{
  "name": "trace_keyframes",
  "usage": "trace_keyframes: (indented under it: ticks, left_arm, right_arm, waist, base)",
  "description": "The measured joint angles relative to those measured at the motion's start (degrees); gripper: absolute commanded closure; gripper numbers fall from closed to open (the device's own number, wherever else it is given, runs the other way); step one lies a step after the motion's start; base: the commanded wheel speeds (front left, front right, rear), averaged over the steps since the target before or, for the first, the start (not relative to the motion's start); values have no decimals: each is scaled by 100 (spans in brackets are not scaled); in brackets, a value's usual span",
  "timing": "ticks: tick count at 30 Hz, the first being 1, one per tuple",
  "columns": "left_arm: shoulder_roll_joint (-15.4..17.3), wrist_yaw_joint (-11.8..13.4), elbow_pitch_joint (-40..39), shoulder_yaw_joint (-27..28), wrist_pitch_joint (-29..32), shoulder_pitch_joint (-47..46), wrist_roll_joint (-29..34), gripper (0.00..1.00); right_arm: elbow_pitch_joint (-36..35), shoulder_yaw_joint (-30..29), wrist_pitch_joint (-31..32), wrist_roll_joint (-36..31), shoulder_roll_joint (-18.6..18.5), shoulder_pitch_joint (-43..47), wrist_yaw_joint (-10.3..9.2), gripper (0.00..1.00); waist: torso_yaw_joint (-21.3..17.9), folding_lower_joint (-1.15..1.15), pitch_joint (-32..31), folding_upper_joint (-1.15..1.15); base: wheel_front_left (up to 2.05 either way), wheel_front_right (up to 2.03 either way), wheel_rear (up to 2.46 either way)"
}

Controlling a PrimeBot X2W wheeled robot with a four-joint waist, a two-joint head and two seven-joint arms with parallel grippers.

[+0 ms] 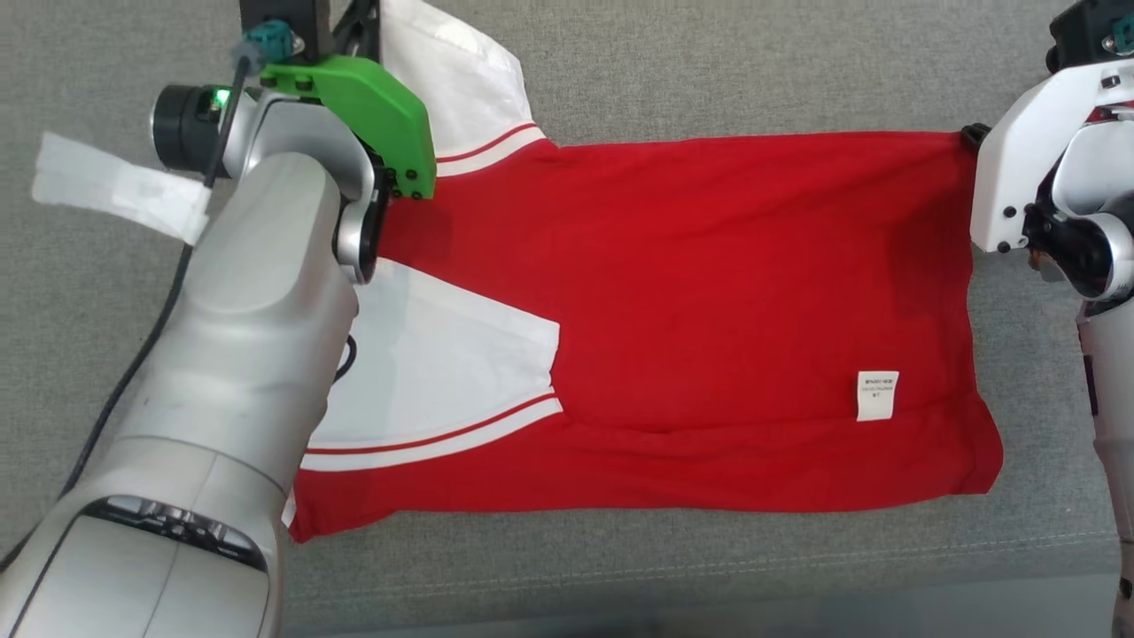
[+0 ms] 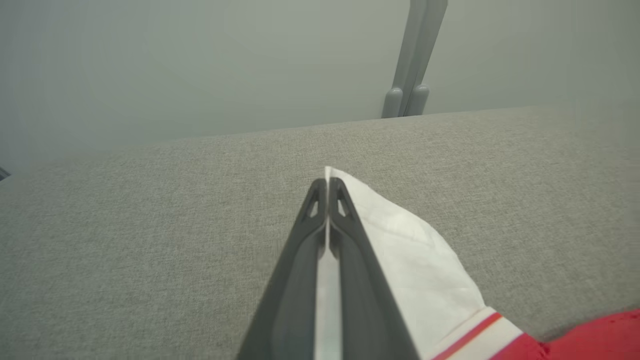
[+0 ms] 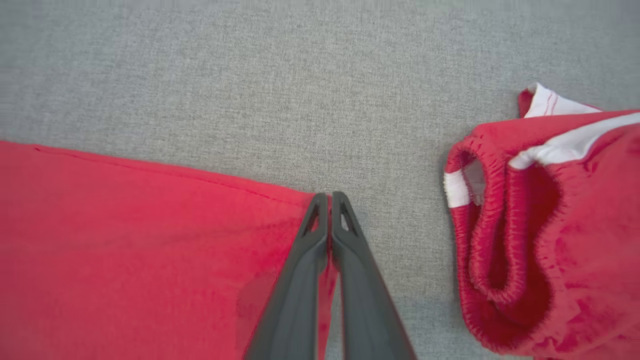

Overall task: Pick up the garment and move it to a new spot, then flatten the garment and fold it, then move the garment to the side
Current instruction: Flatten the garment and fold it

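The garment (image 1: 709, 310) is a red shirt with white sleeves, partly folded on the grey fabric surface (image 1: 709, 71). A small white label (image 1: 877, 394) lies on its right part. My left gripper (image 2: 327, 187) is shut on the tip of the far white sleeve (image 2: 415, 260). In the head view that arm's green wrist mount (image 1: 363, 106) sits over the shirt's upper left. My right gripper (image 3: 329, 200) is shut on the red hem corner (image 3: 280, 220), and its dark tip (image 1: 974, 135) shows at the shirt's upper right corner.
A second bunched red garment with an elastic band and white trim (image 3: 550, 225) lies just right of the right gripper. A grey post (image 2: 415, 60) stands beyond the surface's far edge. The surface's front seam (image 1: 709, 563) runs near the bottom. White tape (image 1: 115, 186) hangs off my left wrist.
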Motion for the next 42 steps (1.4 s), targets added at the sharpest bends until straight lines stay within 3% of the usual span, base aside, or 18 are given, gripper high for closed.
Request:
trace_keyframes:
  ticks: [7,11,21,22,25,31,42]
  left_arm:
    - [168,-44,-815,-160,-40,897,-13,100]
    - [455,87,-1669,-236,144,1592,-11,100]
    - [1184,839,-4468,-365,1303,3434,-187,100]
    - [1319,999,-4940,-367,1523,3730,-226,100]
    - [1507,1201,-5502,-386,1785,4088,-247,100]
    - [1718,1421,-6020,-432,2072,4565,-303,100]
    - [1720,1567,-6136,-421,2120,5016,-531,100]
  right_arm:
    - [-343,371,-25,143,-200,479,0,100]
    - [-422,789,-3,178,-476,708,0,100]
    - [-348,1666,-97,355,-959,856,0,100]
    - [-299,1868,-118,375,-1068,851,0,100]
    - [-256,2220,-104,385,-1270,822,0,100]
    - [-172,3039,-70,391,-1701,652,0,100]
    - [69,4067,-3,603,-2225,286,1,100]
  waist:
    - [83,0,-277,0]
    - [115,0,-501,0]
    - [203,0,-1004,0]
    - [228,0,-1074,0]
    - [287,0,-1145,0]
    - [416,0,-1258,0]
    - [598,0,-1494,0]
  base:
    - [0,0,0]
    - [0,0,0]
    - [0,0,0]
    - [0,0,0]
    - [0,0,0]
    - [0,0,0]
    - [0,0,0]
